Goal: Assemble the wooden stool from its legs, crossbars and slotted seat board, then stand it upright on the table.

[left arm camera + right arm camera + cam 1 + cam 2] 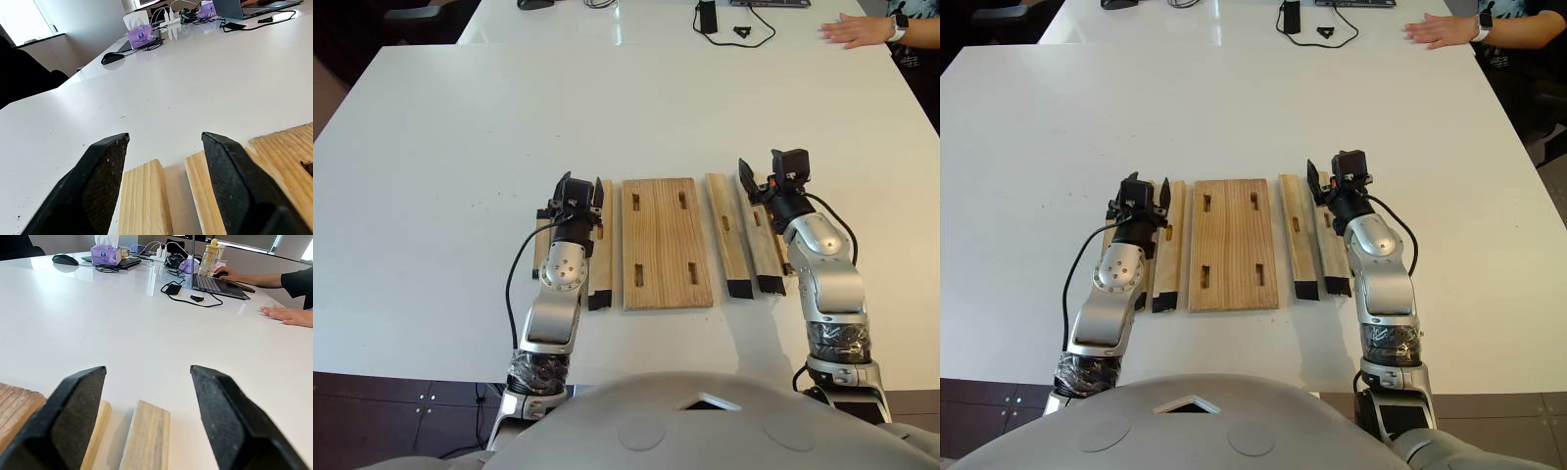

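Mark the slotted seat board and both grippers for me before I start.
seat board (664, 240), left eye view, bare wood between its four slots.
left gripper (166, 138), left wrist view, midway between its open jaws.
right gripper (146, 371), right wrist view, midway between its open jaws.

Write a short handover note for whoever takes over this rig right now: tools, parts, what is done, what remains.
Left tool: open, empty, over the far ends of the two wooden bars left of the seat board.
Right tool: open, empty, over the far ends of the two bars right of it.
All parts lie flat and separate on the table.
Done: nothing joined.
Left: the whole assembly, then standing it upright.
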Robot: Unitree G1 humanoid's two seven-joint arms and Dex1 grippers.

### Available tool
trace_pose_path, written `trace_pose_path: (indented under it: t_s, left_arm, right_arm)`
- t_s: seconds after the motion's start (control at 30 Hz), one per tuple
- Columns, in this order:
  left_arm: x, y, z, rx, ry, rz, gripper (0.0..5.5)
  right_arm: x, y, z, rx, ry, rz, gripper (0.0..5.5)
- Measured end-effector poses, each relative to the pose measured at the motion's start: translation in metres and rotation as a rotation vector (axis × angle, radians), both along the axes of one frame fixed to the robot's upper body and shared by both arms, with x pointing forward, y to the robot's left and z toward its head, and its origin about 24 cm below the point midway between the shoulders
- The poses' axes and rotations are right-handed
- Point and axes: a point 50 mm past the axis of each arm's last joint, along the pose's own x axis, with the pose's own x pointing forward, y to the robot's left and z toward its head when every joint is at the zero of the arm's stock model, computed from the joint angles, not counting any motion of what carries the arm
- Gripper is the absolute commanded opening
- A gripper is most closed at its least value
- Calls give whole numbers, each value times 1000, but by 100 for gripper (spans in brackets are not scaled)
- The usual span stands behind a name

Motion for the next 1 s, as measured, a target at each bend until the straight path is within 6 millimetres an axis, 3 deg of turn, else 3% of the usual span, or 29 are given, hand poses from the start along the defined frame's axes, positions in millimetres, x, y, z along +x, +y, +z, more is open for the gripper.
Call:
trace_pose_path:
  t_s: [0.2, 0.37, 0.57, 0.8, 1.0]
  left_arm:
    - [-6, 3, 4, -58, -68, -9, 276]
    - [-8, 4, 14, -57, -99, -28, 276]
    - [-9, 9, 23, -19, -86, -117, 276]
    - [1, 21, 35, -44, -69, -165, 276]
    - [-2, 29, 29, -31, -31, -123, 276]
  right_arm:
    - [-1, 11, 14, -84, -120, 60, 316]
    - [-3, 19, 19, -56, -154, 58, 316]
    - [-20, 24, 10, -47, -132, 41, 316]
    - [-23, 37, 14, 49, -164, -49, 316]
    - [-23, 35, 11, 80, -152, -103, 316]
